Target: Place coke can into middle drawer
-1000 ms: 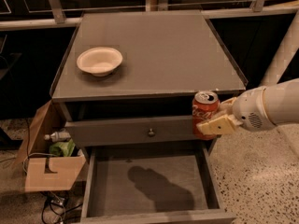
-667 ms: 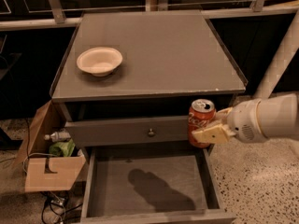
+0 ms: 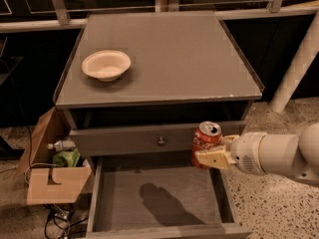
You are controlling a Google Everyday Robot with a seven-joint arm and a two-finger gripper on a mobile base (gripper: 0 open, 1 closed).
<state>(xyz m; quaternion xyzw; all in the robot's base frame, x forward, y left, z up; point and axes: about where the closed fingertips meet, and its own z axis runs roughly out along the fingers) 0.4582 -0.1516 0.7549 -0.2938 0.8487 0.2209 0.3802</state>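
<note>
The red coke can (image 3: 204,141) with its silver top is held upright in my gripper (image 3: 213,155), which is shut on it. The white arm comes in from the right. The can hangs above the right back part of the open middle drawer (image 3: 159,198), in front of the knobbed drawer face. The drawer is pulled out, its flat grey floor bare, with the shadow of the can and gripper on it.
A cream-white bowl (image 3: 106,64) sits on the cabinet top (image 3: 189,54) at the left. The upper drawer with a brass knob (image 3: 161,141) is closed. A cardboard box (image 3: 50,178) with a bottle and green item stands on the floor left. A white post (image 3: 299,59) stands at the right.
My gripper has carried the can slightly left and downward, from beside the cabinet's right edge toward the space over the open drawer.
</note>
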